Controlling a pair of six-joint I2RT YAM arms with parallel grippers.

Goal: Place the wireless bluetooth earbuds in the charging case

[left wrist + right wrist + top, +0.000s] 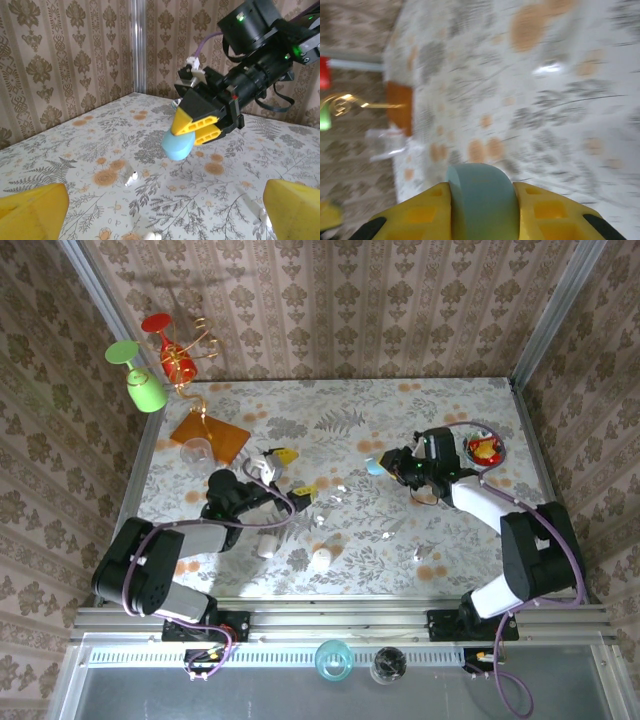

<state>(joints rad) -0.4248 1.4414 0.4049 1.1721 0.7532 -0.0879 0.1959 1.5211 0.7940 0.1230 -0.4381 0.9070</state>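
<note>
Mid-frame, my right jaws clench a smooth, rounded pale-blue case (176,146); my left jaws stand released, wide apart at the bottom corners. A tiny white stemmed earbud (131,177) lies lower-centre on the floral-patterned desk (60,160).

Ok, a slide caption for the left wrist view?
Right gripper pinches a light blue case above the floral table, a white earbud lying below, left gripper open wide.
</note>
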